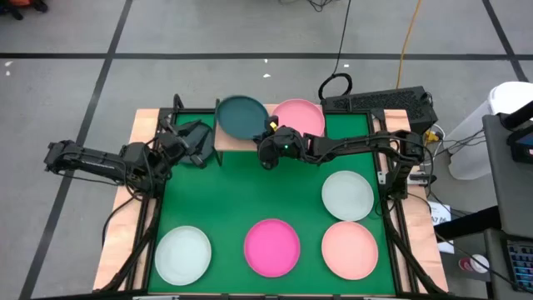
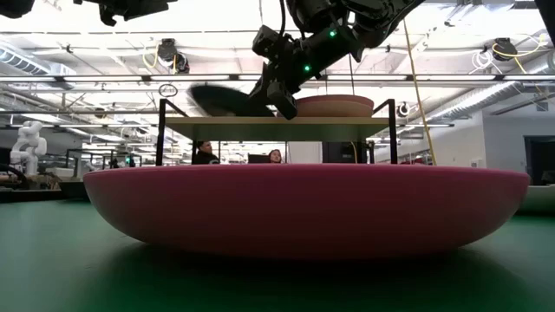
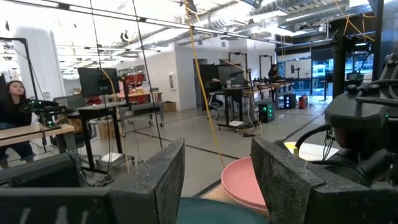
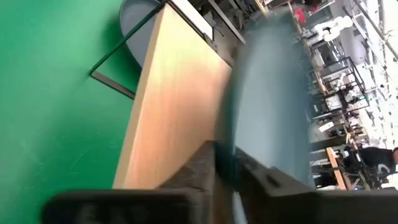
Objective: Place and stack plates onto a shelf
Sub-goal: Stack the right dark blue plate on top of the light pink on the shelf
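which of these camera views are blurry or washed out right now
Right wrist view: the dark teal plate pinched by the right gripper is motion-smeared. Low view: ceiling lights glare, and the magenta plate looms soft. High view: evenly lit, sharp.

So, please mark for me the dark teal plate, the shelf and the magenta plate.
dark teal plate (image 1: 241, 115), high view, on its centre.
shelf (image 1: 226, 140), high view, on the bare wooden board near its front edge.
magenta plate (image 1: 271, 247), high view, on its centre.
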`<state>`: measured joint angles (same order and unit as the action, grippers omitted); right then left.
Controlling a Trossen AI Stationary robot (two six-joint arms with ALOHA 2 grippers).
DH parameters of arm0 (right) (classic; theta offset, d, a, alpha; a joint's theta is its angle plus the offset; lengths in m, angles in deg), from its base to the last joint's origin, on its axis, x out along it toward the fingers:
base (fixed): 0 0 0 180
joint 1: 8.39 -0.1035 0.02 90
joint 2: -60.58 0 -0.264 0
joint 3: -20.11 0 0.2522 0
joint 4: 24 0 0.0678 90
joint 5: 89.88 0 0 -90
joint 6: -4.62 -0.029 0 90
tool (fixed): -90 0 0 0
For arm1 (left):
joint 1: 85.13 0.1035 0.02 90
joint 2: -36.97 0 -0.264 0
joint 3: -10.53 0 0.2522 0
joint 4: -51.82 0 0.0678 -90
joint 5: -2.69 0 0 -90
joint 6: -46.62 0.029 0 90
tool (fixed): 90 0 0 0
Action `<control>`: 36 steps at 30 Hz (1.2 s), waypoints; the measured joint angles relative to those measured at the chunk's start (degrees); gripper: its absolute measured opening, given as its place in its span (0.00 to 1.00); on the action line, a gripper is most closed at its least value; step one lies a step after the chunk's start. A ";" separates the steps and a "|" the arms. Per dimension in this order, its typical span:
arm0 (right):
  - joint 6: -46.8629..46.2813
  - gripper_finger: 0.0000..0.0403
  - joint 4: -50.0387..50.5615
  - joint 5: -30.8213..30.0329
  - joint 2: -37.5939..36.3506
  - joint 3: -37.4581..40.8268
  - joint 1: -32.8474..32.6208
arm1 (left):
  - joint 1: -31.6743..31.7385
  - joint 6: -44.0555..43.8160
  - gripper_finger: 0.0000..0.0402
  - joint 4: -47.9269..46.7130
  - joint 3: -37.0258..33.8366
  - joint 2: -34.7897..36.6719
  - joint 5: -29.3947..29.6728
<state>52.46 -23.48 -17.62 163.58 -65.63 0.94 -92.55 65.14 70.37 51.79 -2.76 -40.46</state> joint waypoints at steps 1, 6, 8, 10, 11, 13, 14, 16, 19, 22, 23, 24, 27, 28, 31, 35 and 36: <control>0.76 0.04 0.03 0.02 0.00 0.00 -0.20 | 0.00 0.00 0.47 0.01 0.00 0.00 0.02; 5.31 0.01 -1.01 -0.48 -0.06 0.02 -2.18 | 0.00 0.02 0.47 0.00 0.00 -0.01 0.02; 7.24 0.01 -3.53 -1.98 0.02 0.04 -3.51 | 0.00 0.02 0.47 0.00 0.00 0.00 0.02; 9.75 0.01 -6.58 -3.71 -0.09 0.04 -4.90 | 0.00 0.02 0.47 0.02 0.00 0.00 0.02; 10.78 0.01 -7.03 -4.30 -0.50 0.02 -5.56 | 0.00 0.02 0.47 0.00 -0.02 -0.02 0.02; 11.71 0.00 -7.27 -5.84 -1.25 0.02 -6.69 | 0.00 0.02 0.47 -0.05 -0.02 0.00 0.02; 11.71 0.00 -6.85 -6.40 -1.67 0.02 -7.05 | 0.00 -0.09 0.47 -0.33 -0.02 0.00 0.02; 11.17 0.00 -3.83 -8.41 -3.20 0.02 -7.45 | 0.00 -0.81 0.47 -0.99 -0.02 0.00 0.02; 9.11 0.00 1.49 -12.07 -5.81 0.02 -7.56 | 0.00 -2.53 0.47 -2.98 -0.02 -0.01 0.01; 4.93 0.00 8.61 -14.13 -9.23 0.02 -7.37 | 0.00 -4.72 0.47 -5.22 -0.04 0.00 0.02; 3.32 0.00 10.75 -14.03 -10.46 0.02 -7.24 | 0.00 -5.47 0.47 -5.97 -0.04 0.00 0.02; 1.24 0.00 12.99 -14.03 -11.85 0.02 -7.11 | 0.00 -6.17 0.47 -6.68 -0.04 -0.02 0.00; -5.14 0.00 19.74 -14.02 -15.92 0.02 -6.53 | 0.00 -8.45 0.47 -8.33 -0.04 0.00 0.00; -6.98 0.00 22.44 -14.02 -17.30 0.02 -6.25 | 0.00 -8.92 0.47 -8.64 -0.04 -0.02 -0.01; -12.11 0.00 29.65 -14.01 -20.76 0.02 -5.58 | -0.01 -9.99 0.47 -9.10 -0.04 -0.02 -0.67; -15.61 0.00 34.04 -13.91 -24.90 2.78 -5.54 | -0.01 -10.10 0.47 -8.95 -0.04 -0.44 -1.40; -15.63 0.00 34.09 -13.78 -25.69 4.20 -5.55 | -0.02 -10.12 0.47 -9.02 -0.04 -0.57 -1.56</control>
<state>36.83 10.60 -31.39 137.89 -61.43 -4.61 -92.57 55.02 61.36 51.75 -3.32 -42.02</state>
